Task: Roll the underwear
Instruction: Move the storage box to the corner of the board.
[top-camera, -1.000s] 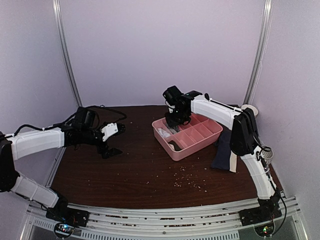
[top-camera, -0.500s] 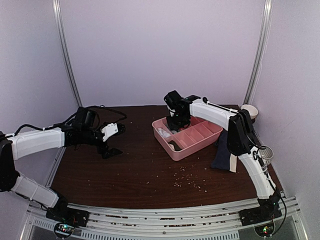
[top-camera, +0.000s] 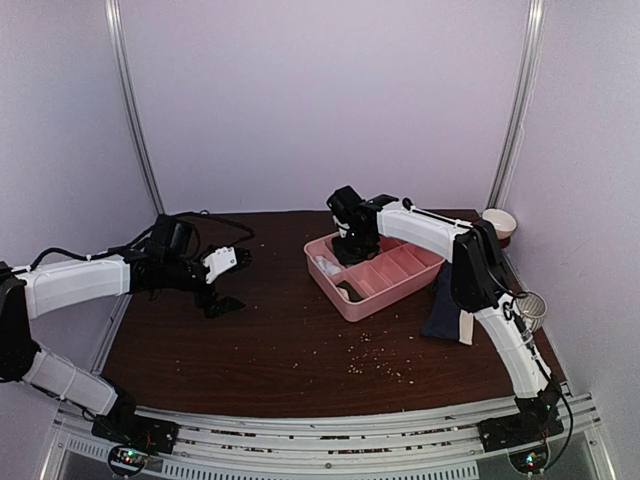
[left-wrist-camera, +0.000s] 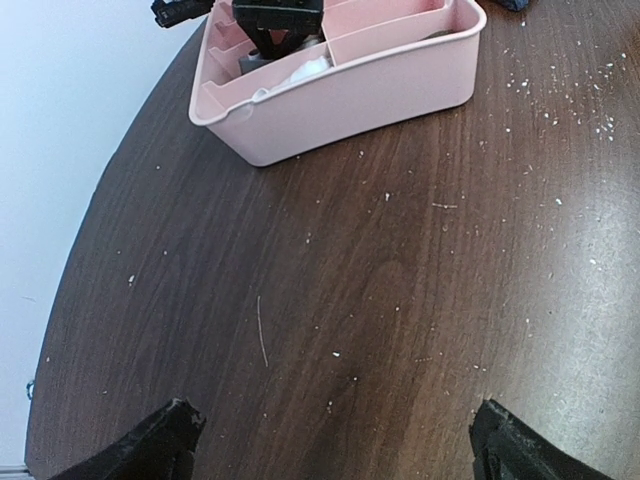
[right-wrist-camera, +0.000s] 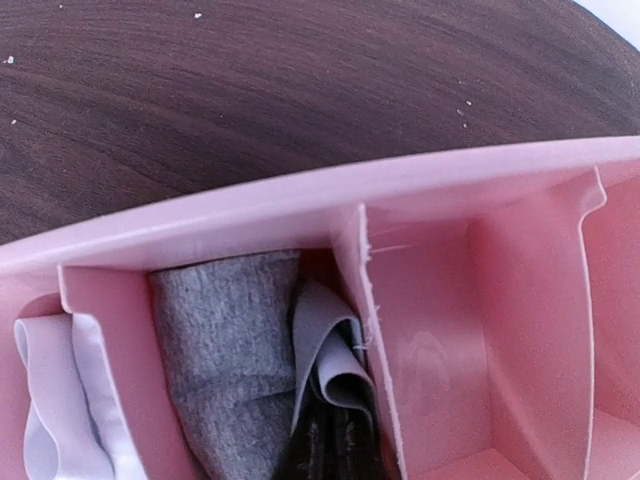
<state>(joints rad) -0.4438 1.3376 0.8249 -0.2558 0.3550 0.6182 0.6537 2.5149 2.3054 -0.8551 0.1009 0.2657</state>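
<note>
The grey underwear (right-wrist-camera: 225, 360) is stuffed in a middle compartment of the pink tray (right-wrist-camera: 300, 215), a paler fold (right-wrist-camera: 325, 340) curling up beside the divider. My right gripper (right-wrist-camera: 335, 445) is shut, its dark tips low in that compartment against the fold. From above, the right gripper (top-camera: 350, 245) dips into the tray's (top-camera: 385, 290) far left part. The navy underwear (top-camera: 443, 295) lies flat right of the tray, its cream waistband (top-camera: 466, 326) along the right side. My left gripper (top-camera: 232, 283) hovers open at the table's left, with only bare wood between its fingers (left-wrist-camera: 150, 450).
A paper cup (top-camera: 498, 222) stands at the back right and a metal mesh cup (top-camera: 530, 306) by the right arm. Crumbs (top-camera: 375, 355) are scattered in front of the tray. A white band of cloth (right-wrist-camera: 50, 400) lies in the neighbouring compartment.
The right arm's elbow has shifted a little left while its gripper stayed in the tray. The left arm has not moved.
</note>
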